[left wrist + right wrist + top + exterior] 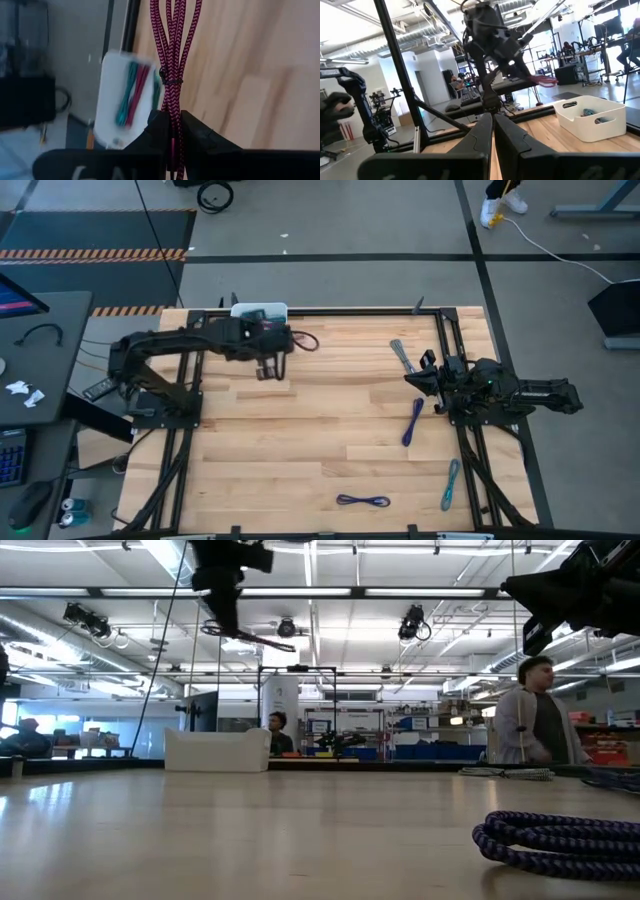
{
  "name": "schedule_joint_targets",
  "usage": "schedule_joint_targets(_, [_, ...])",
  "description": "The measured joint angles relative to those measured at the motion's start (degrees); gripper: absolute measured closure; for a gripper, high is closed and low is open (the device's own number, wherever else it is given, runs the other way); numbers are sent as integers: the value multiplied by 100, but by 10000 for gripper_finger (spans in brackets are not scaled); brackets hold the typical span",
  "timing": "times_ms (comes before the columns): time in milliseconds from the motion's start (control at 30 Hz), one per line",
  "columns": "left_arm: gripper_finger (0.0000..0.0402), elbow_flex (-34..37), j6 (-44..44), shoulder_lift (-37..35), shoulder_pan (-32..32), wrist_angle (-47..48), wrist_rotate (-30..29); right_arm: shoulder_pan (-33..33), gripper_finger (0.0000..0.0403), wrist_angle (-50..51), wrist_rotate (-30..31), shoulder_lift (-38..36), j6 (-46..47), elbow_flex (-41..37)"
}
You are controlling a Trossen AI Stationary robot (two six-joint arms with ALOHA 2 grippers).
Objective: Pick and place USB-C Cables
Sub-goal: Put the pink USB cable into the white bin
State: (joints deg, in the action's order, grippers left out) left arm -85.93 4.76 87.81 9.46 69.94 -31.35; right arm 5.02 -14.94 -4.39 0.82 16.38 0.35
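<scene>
My left gripper (287, 340) is up in the air near the table's far edge, shut on a maroon USB-C cable bundle (172, 55). The cable also shows as maroon loops (306, 340) in the high view. Just beyond it, a white bin (260, 310) holds teal, maroon and green cables (131, 95). Lying flat on the table are a grey cable (402, 355), a purple cable (413, 422), another purple cable (362, 500) and a light blue cable (450, 485). My right gripper (425, 372) waits at the right side, shut (492, 125) and holding nothing. My left gripper pinches the maroon bundle between its two fingers at one end (173, 131), and the fingers lie along the strands. The tied bundle (171, 80) runs straight out past the fingertips. It is lifted clear of the table (255, 637), roughly level and slightly drooping.
A black frame (445, 340) runs along the table's far and side edges. The white bin (217, 750) sits at the far edge. A purple cable (560, 835) lies close to the low camera. People (535, 725) stand in the room behind. Bare wood (300, 430) fills the table's middle.
</scene>
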Motion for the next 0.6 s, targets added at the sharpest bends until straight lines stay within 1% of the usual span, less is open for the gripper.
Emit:
schedule_joint_targets(67, [369, 9, 111, -74, 283, 319, -9, 0, 380, 2, -1, 0, 0, 1])
schedule_joint_targets(167, [369, 11, 603, -107, 796, 680, -24, 0, 380, 2, 1, 0, 0, -1])
schedule_joint_targets(233, [369, 11, 1021, -96, 1179, 742, -18, 0, 380, 2, 1, 0, 0, 0])
schedule_joint_targets(333, [370, 11, 1560, -54, 1744, 584, 72, 0, 380, 7, 1, 0, 0, -1])
schedule_joint_targets(433, [369, 11, 1991, 11, 2274, 268, 468, 0, 380, 7, 1, 0, -2, -1])
schedule_joint_targets(500, [369, 14, 2286, 49, 2633, 132, 898, 0, 380, 7, 1, 0, 0, -1])
schedule_joint_targets(600, [369, 9, 2649, 188, 2976, -79, 1283, 0, 380, 10, 1, 0, 0, -1])
